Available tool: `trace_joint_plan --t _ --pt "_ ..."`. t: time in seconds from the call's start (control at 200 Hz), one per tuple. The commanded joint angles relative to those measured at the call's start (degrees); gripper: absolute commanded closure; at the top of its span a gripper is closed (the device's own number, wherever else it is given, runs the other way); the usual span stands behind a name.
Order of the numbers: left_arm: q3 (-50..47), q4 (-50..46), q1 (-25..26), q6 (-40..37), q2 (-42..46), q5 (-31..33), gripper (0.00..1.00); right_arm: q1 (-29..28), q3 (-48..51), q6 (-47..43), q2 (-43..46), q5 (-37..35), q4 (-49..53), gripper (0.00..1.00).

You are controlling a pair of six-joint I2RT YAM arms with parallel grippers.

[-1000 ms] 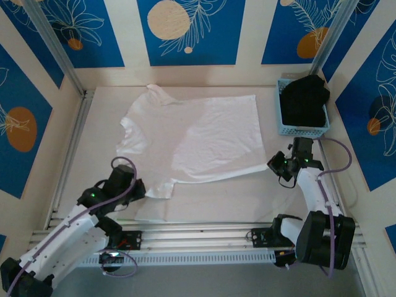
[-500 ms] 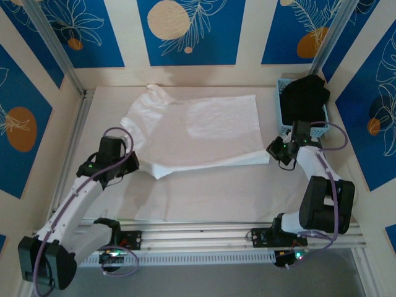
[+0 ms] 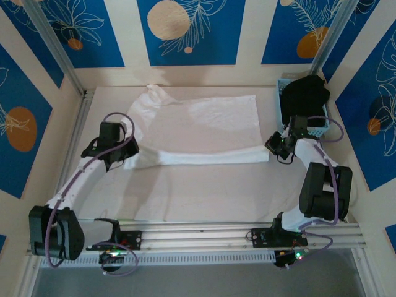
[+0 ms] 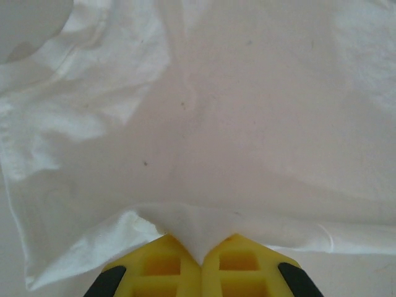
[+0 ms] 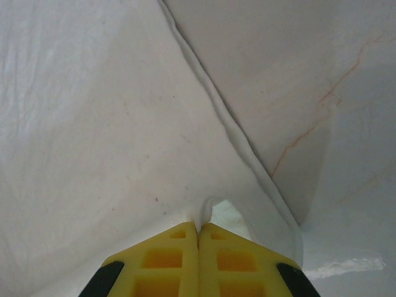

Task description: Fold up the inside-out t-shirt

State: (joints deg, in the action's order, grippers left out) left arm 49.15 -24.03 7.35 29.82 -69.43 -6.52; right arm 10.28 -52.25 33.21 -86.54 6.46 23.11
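Left end effector [image 4: 201, 250] and right end effector [image 5: 198, 234] are each pinching the near edge of the inside-out t-shirt [image 3: 216, 124], which is lying across the table [image 3: 204, 192]. I judge the first fold is happening; next, both are needing to carry this edge evenly toward the far hem.

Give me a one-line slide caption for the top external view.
Mid-fold: left gripper and right gripper, jaws shut on the near edge of the white t-shirt; black garment in the blue basket.

t-shirt [image 4: 247, 124] cut off by left wrist view's edges, left tool [image 4: 201, 253] body cropped (bottom edge)
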Motion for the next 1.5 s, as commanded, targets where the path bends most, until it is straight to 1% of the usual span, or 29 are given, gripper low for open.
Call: trace_joint_plan --t 0.0,0.2,0.3,0.45,0.54,0.605,0.685,0.71,0.75,0.82,0.85,0.895,0.935,0.99,1.05,1.14,1.23,1.28,1.36,1.495 --pt "2.9 3.38 -1.37 -0.34 -2.29 -1.16 1.0 -0.35 -3.03 0.27 -1.55 0.03 -0.79 0.97" --pt "4.69 5.94 -2.66 0.17 -6.15 -0.51 1.0 -0.82 -6.11 0.52 -4.52 0.12 -0.87 0.97" --pt "5.81 7.23 -3.04 0.41 -8.86 -1.18 1.0 -1.38 -8.17 0.9 -6.27 0.22 -1.19 0.97" --pt "7.26 9.24 -3.9 0.34 -12.69 -0.79 1.0 -2.5 -12.25 1.2 -10.31 0.09 -1.05 0.96" --pt "8.8 11.1 -4.6 0.49 -16.39 -0.85 1.0 -2.9 -15.31 1.22 -13.85 -0.53 -0.96 0.96" --pt "10.79 12.32 -4.93 0.56 -19.94 -0.44 1.0 -2.99 -17.77 1.17 -16.84 -1.32 -0.81 0.93" --pt "14.27 14.09 -5.35 0.62 -25.15 0.19 1.0 -3.1 -21.97 0.36 -20.56 -2.57 -0.16 0.85" --pt "15.57 14.83 -5.36 0.5 -26.91 0.72 0.97 -3.21 -23.4 0.01 -21.64 -3.16 0.32 0.82" --pt "17.89 15.45 -5.57 0.27 -30.09 1.28 0.9 -3.17 -25.76 -0.65 -23.42 -4.08 1.35 0.78" --pt "22.72 14.8 -6.1 -0.14 -35.68 1.33 0.83 -3.32 -29.3 -2.0 -25.53 -5.06 3.85 0.71" --pt "24.53 14.21 -6.49 -0.32 -37.54 0.75 0.79 -3.59 -29.82 -2.71 -25.47 -5.79 4.51 0.69" --pt "26.29 13.7 -7.02 -0.55 -39.32 0.89 0.67 -4.15 -29.5 -3.72 -24.55 -7.02 5.07 0.67" --pt "26.7 13.55 -7.39 -0.74 -39.51 0.9 0.63 -4.84 -28.39 -4.59 -23.08 -7.72 5.26 0.66" --pt "25.14 14.48 -7.79 -0.44 -37.74 1.3 0.58 -6.14 -26.03 -5.55 -20.83 -8.08 5.34 0.64" --pt "20.54 17.16 -7.7 0.58 -33.5 1.01 0.54 -7.71 -22.58 -5.66 -18.26 -7.69 5.12 0.63" --pt "8.99 24.73 -7.1 4.91 -25.88 -2.61 0.48 -10.14 -17.62 -4.79 -15.84 -5.65 4.39 0.63" --pt "-0.8 30.75 -6.17 8.59 -21.07 -6.42 0.43 -11.05 -15.39 -3.9 -16.39 -2.22 3.5 0.62" --pt "-3.87 32.07 -5.7 8.65 -20.16 -8.45 0.42 -11.17 -15.65 -4.07 -17.94 -1.9 3.91 0.63" --pt "-5.99 32.78 -5.42 7.6 -20.75 -11.55 0.41 -10.92 -17.45 -4.96 -20.8 -2.5 6.59 0.63" --pt "-6.12 32.08 -5.49 5.9 -24.17 -12.72 0.4 -9.82 -18.72 -5.03 -23.4 -1.98 10.2 0.64"
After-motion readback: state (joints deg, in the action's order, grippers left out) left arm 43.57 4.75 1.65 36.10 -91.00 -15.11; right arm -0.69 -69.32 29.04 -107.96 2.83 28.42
